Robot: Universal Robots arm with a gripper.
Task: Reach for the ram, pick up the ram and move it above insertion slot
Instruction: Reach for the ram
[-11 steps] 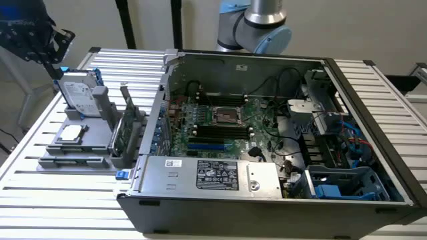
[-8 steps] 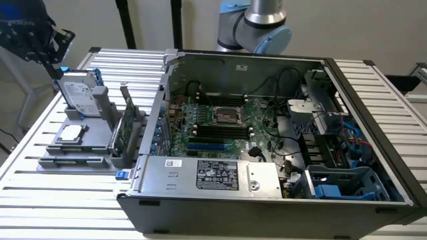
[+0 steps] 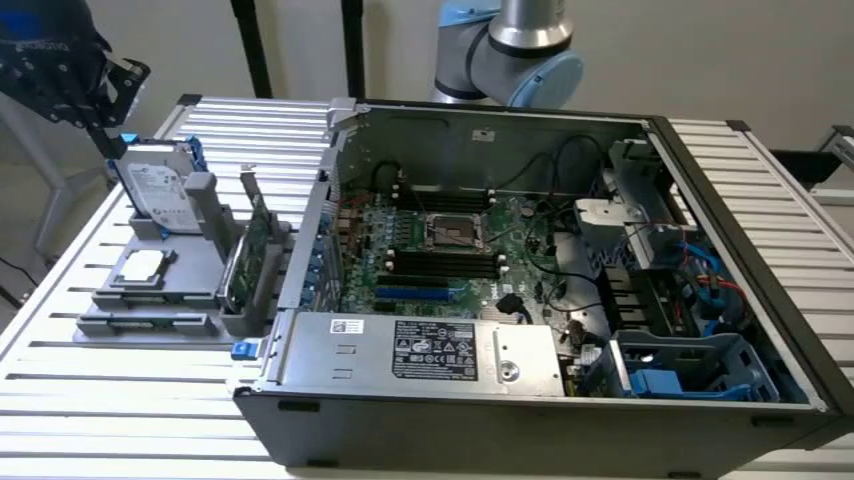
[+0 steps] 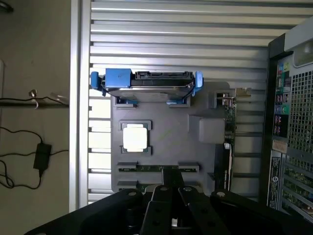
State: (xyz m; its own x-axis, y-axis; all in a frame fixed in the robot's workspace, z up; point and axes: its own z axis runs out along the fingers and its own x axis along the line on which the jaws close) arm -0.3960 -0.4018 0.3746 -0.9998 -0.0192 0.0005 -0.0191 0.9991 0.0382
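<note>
The ram (image 4: 155, 167) is a thin green strip standing on edge between two grey clips of the grey holder (image 4: 166, 132), close ahead of my fingertips in the wrist view. My gripper (image 4: 172, 188) is shut with nothing in it. In the exterior view my gripper (image 3: 102, 118) hangs well above the near left part of the holder (image 3: 147, 300), over the ram. The insertion slot (image 3: 447, 262) is one of several black parallel rows on the motherboard inside the open computer case (image 3: 534, 400), far from the gripper.
On the holder stand a silver hard drive with blue brackets (image 4: 149, 83), a square CPU chip (image 4: 134, 138) and a taller green expansion card (image 4: 230, 122). The case wall (image 3: 314, 240) rises between holder and motherboard. Cables and a blue drive cage (image 3: 681, 370) fill the case's right side.
</note>
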